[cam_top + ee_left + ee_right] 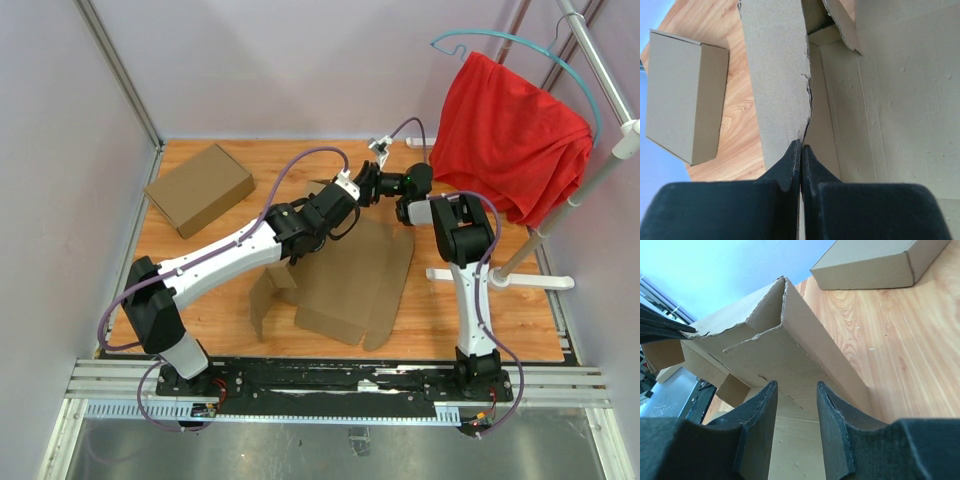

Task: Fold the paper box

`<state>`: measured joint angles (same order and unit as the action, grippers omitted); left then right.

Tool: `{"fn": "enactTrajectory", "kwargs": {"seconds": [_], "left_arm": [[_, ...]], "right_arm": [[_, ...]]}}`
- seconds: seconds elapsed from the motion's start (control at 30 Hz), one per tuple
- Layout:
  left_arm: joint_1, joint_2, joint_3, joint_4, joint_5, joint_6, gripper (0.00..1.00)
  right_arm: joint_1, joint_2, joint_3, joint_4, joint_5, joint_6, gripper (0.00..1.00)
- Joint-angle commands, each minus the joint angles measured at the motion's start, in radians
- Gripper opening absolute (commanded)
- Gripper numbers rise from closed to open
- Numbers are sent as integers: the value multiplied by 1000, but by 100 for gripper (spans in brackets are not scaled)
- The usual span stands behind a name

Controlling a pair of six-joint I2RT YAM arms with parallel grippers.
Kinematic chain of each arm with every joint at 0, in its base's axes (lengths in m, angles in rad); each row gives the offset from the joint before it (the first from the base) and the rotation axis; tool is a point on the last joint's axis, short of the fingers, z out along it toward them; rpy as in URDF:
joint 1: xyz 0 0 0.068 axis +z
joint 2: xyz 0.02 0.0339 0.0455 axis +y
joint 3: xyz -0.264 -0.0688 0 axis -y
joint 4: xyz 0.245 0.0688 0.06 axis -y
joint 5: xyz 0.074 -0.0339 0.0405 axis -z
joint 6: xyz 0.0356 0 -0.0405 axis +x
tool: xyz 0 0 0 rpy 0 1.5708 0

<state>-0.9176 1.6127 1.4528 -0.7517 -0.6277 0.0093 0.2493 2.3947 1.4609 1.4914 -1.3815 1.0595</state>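
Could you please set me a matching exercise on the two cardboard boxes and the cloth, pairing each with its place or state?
Things:
1. paper box
2. second box
3. cloth

Places and states:
a. red, hanging at the right
b. closed, lying at the far left
c. open and only part-folded, in the middle

Pairs: 1-c; 2-b; 3-a

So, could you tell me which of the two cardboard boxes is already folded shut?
The finished box at the far-left corner of the table, closed and untouched. The paper box in the middle lies opened out, flaps loose.
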Motion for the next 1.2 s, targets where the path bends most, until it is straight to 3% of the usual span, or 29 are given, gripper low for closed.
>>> {"fn": "enactTrajectory", "kwargs": {"seconds": [0.0,0.17,0.33,0.6,0.77,0.97,1.0,1.07,1.17], "left_arm": [[-16,19,20,-3,54,-21,0],[-21,28,26,-12,53,-24,0],[-24,40,33,-17,47,-27,0],[-25,46,40,-25,42,-30,0],[-27,51,43,-21,44,-29,0],[-28,57,44,-18,42,-28,0],[-29,57,43,-17,41,-28,0],[-29,54,41,-15,38,-28,0],[-29,52,38,-15,37,-29,0]], "right_arm": [[-27,-8,26,42,13,-27,38],[-32,-9,21,-95,36,-179,39],[-6,-20,-10,-125,71,-321,47],[46,-52,-11,-369,131,-628,52],[85,-72,-38,-372,179,-666,50],[118,-111,-110,-346,288,-686,23],[120,-117,-129,-318,299,-680,22],[120,-125,-160,-241,299,-649,25],[120,-110,-148,-178,252,-590,41]]}}
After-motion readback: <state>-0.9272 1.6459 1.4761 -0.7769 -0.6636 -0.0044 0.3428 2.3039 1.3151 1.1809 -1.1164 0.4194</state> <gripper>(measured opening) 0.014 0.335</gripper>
